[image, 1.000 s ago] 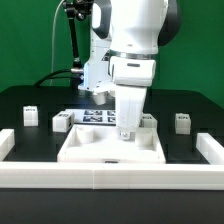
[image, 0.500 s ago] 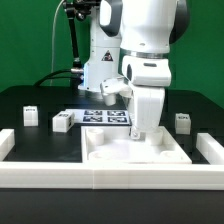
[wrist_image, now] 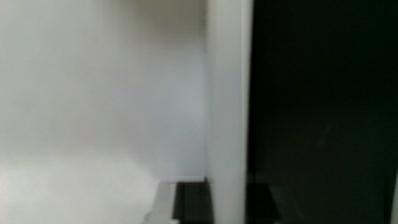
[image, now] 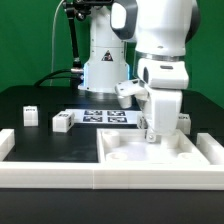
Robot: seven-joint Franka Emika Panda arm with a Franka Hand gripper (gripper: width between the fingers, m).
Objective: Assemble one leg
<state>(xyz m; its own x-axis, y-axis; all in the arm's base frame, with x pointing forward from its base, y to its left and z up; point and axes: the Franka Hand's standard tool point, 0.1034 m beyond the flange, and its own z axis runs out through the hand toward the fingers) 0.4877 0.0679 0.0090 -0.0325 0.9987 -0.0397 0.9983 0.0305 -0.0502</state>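
Note:
My gripper [image: 152, 134] is shut on the back rim of the large flat white rimmed panel [image: 130, 152], which lies on the black table at the exterior view's right. In the wrist view the two dark fingers [wrist_image: 191, 205] straddle the panel's upright rim [wrist_image: 228, 120], with the panel's white face [wrist_image: 98, 100] on one side and the dark table on the other. Four legs, small white tagged blocks, stand apart from the panel: one at the far left [image: 30, 116], one beside it [image: 62, 122], one mostly hidden behind my gripper and one at the right [image: 182, 121], partly hidden behind my arm.
The marker board [image: 100, 117] lies flat behind the panel, near the robot base. A low white wall [image: 50, 170] runs along the table's front, with raised ends at the left [image: 7, 142] and the right [image: 212, 146].
My gripper has dragged the panel steadily toward the exterior view's right, from the table's middle to near the wall's right end. The legs have not moved.

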